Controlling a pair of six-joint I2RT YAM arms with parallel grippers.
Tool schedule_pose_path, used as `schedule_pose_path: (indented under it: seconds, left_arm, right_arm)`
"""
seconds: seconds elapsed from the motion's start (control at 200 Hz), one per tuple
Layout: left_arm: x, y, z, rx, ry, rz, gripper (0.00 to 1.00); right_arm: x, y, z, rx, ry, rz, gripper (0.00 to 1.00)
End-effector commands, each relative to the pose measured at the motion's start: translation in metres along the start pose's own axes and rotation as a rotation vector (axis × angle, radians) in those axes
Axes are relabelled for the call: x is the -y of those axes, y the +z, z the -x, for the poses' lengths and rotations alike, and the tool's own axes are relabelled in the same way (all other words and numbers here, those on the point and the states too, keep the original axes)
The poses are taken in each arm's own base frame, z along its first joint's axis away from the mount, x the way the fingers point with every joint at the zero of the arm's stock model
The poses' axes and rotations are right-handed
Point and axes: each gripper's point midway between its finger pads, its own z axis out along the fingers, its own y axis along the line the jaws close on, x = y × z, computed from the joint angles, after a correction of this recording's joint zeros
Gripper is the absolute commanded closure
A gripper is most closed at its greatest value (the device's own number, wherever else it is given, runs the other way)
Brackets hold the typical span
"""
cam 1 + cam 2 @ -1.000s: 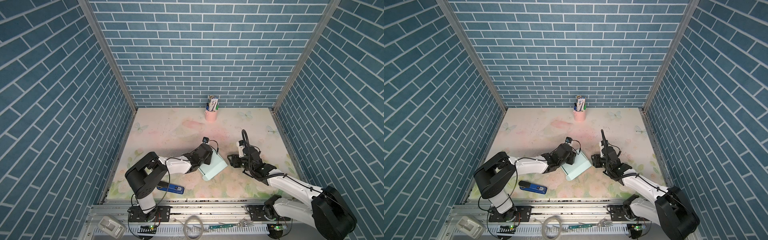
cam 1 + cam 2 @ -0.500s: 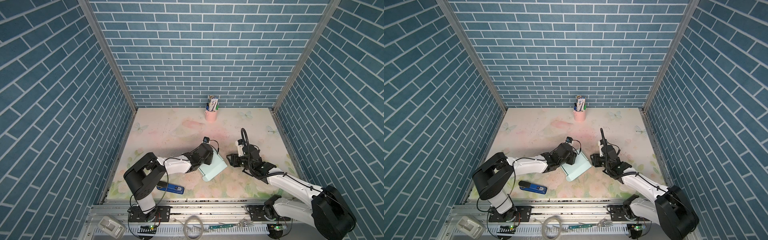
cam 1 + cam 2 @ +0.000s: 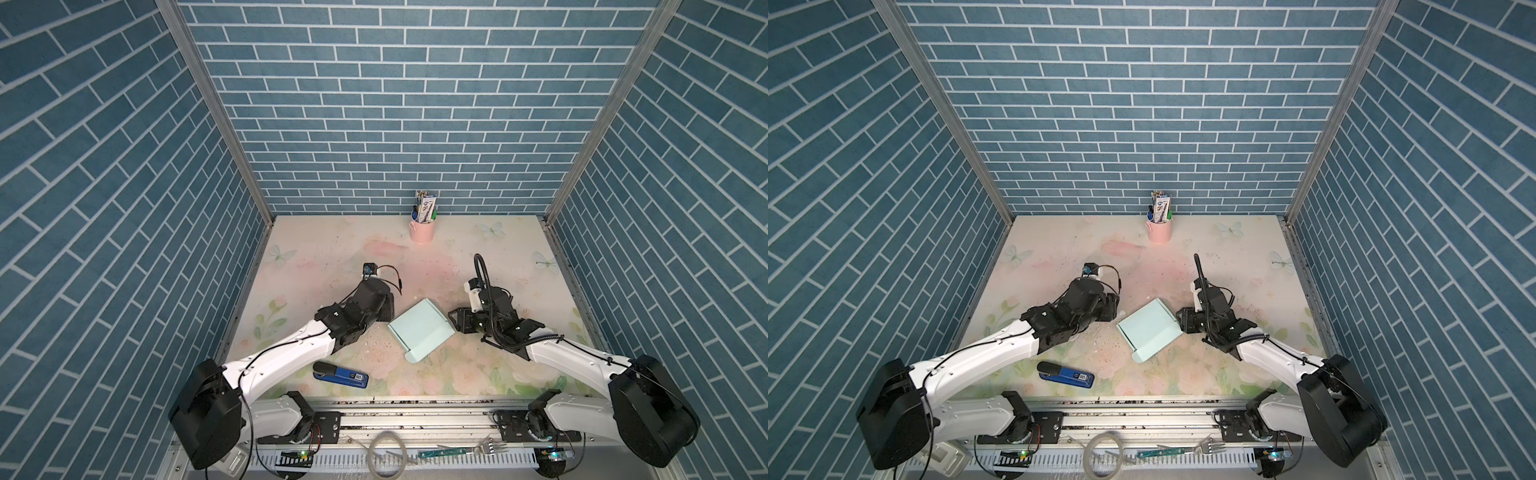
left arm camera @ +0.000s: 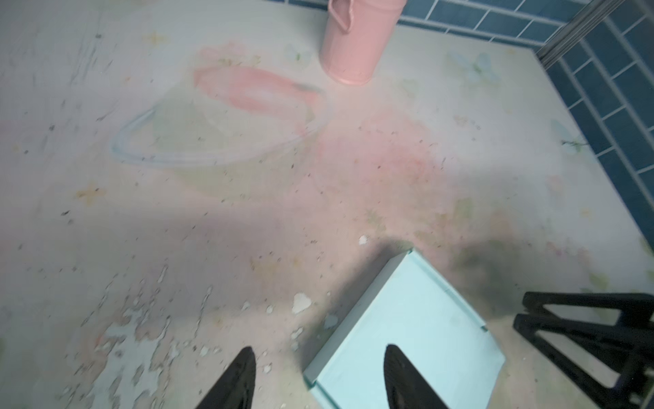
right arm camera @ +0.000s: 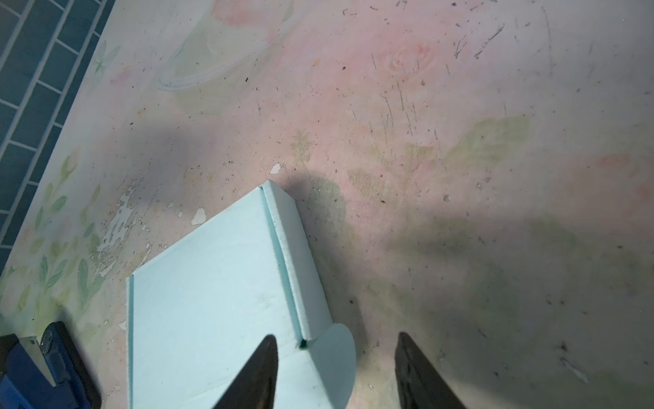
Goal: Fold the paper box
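Looking down in both top views, we see the paper box [image 3: 419, 328] [image 3: 1148, 326] lying slantwise on the flowered table [image 3: 332, 257], between the two arms and nearer the front edge than the back wall. We find the left gripper [image 4: 318, 348] just beside the box's left side; its jaws stand apart and hold nothing, with one black finger [image 4: 400, 379] over the pale card [image 4: 407, 336]. We see the right gripper [image 5: 336, 335] at the box's right corner, its jaws likewise spread and empty, one finger [image 5: 254, 375] above the lid [image 5: 212, 301] next to a rounded flap that juts out there. We note a blue stapler [image 3: 340, 376] near the front left and a pink cup [image 3: 422, 230] of pens by the back wall.
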Motion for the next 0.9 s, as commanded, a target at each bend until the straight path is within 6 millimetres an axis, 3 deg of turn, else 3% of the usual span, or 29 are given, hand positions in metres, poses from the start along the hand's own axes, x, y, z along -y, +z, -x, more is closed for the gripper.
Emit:
schedule_pose_path:
  seconds: [0.0,0.1,0.305,0.505,0.585,0.77,0.895]
  left_arm:
    - [-0.039,-0.002,-0.051,-0.164,-0.019,0.136,0.41]
    - [-0.042,0.002,-0.074,-0.240,-0.025,0.127,0.43]
    - [-0.024,0.024,-0.097,-0.333,0.003,0.072,0.44]
    - [0.008,0.055,-0.103,-0.398,0.041,0.024,0.44]
    - [0.018,0.066,-0.097,-0.397,0.054,0.012,0.44]
    - [0.050,0.091,-0.055,-0.349,0.091,-0.009,0.43]
    - [0.063,0.109,-0.042,-0.354,0.105,-0.007,0.43]
  right_arm:
    - [-0.002,0.004,0.014,0.017,-0.023,-0.019,0.46]
    - [0.005,0.007,0.016,0.013,-0.013,-0.062,0.46]
    - [0.012,0.006,0.017,0.021,0.012,-0.099,0.44]
    - [0.023,0.004,0.011,0.014,0.042,-0.144,0.43]
    - [0.026,0.000,0.009,0.022,0.049,-0.150,0.43]
    - [0.036,-0.004,0.006,0.025,0.066,-0.179,0.42]
    - [0.043,-0.007,0.004,0.024,0.079,-0.202,0.42]
